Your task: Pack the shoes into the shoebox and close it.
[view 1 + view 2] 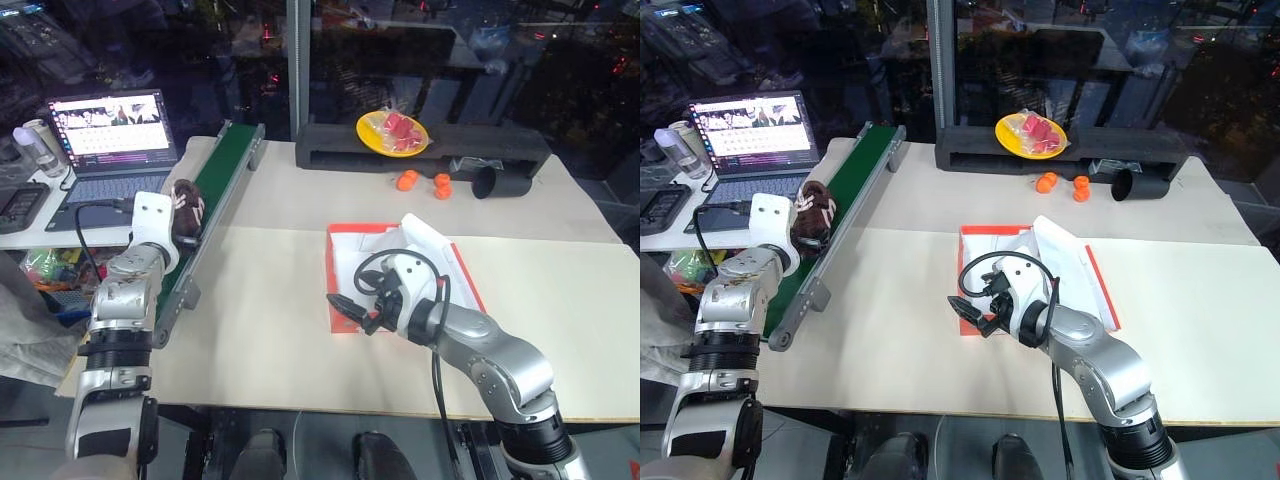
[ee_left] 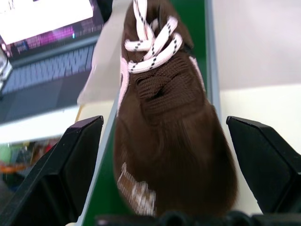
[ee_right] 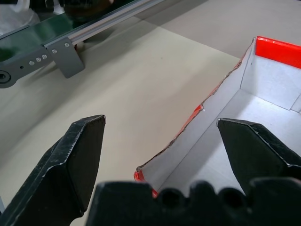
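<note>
Dark brown knit shoe (image 2: 174, 136) with white laces on green conveyor belt (image 1: 225, 165), left pincer (image 2: 174, 160) wide astride for grasp; right pincer (image 3: 160, 155) wide, empty, straddling orange-red cardboard shoebox (image 3: 188, 129) wall.

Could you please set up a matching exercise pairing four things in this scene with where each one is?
Things:
1. brown shoe
2. shoebox
3. yellow plate
4. laptop

Places:
A. on the black stand at the back
B. open on the cream table, by the right gripper
C. on the side desk, left of the conveyor
D. on the green conveyor belt, between the left gripper's open fingers

Pairs: 1-D, 2-B, 3-A, 4-C
</note>
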You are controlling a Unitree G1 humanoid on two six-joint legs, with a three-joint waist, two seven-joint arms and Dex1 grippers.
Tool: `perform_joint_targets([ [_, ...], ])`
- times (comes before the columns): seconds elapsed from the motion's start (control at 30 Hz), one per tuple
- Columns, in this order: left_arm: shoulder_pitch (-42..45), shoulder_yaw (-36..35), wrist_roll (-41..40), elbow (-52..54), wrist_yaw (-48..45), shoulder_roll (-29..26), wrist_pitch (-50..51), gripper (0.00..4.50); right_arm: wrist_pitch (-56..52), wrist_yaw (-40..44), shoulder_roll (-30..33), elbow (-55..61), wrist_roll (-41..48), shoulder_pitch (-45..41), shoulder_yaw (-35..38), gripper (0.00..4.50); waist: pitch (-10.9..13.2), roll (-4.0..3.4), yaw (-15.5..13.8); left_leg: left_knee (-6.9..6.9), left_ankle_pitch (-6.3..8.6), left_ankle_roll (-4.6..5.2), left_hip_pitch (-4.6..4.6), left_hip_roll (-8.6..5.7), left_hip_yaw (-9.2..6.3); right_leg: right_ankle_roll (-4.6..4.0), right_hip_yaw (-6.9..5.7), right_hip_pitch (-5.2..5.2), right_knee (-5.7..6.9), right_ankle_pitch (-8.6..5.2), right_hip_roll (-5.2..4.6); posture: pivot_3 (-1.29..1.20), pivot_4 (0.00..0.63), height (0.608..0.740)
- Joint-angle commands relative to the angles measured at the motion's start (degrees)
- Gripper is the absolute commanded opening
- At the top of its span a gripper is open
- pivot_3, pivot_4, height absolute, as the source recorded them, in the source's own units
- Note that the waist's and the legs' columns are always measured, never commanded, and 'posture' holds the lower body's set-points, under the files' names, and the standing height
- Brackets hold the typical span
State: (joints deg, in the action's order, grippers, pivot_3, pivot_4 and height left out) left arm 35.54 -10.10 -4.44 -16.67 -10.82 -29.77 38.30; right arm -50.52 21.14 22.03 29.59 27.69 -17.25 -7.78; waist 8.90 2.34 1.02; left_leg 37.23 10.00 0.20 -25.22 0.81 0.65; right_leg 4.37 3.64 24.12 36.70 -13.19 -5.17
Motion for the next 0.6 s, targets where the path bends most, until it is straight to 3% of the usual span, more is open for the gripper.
perform_joint_targets([
  [0.03,0.0,0.6,0.1,1.7,-0.7,-0.5,4.7,4.25,0.1,-0.2,-0.5,1.6,0.3,-1.2,1.4,4.49,0.0,0.00,0.0,0.00,0.00,0.00,0.00,0.00,0.00,0.00,0.00,0.00,0.00,0.00,0.00,0.00,0.150,0.734],
  [0.33,0.2,0.5,-0.3,2.8,-1.4,0.2,7.2,1.76,0.0,-0.9,-0.7,2.1,0.2,-0.9,1.7,4.50,0.0,-0.02,-0.1,0.00,-0.04,-0.05,0.20,0.02,-0.01,-0.04,0.00,-0.10,0.12,0.02,0.03,0.00,0.150,0.734],
  [0.6,1.1,-0.2,-0.6,1.9,-1.0,0.8,7.6,1.76,0.0,-1.4,-0.7,2.2,0.4,-0.9,2.0,4.50,0.0,-0.02,-0.2,0.00,-0.11,-0.12,0.22,0.03,-0.04,-0.08,0.01,-0.10,0.16,0.05,0.06,0.00,0.150,0.734],
])
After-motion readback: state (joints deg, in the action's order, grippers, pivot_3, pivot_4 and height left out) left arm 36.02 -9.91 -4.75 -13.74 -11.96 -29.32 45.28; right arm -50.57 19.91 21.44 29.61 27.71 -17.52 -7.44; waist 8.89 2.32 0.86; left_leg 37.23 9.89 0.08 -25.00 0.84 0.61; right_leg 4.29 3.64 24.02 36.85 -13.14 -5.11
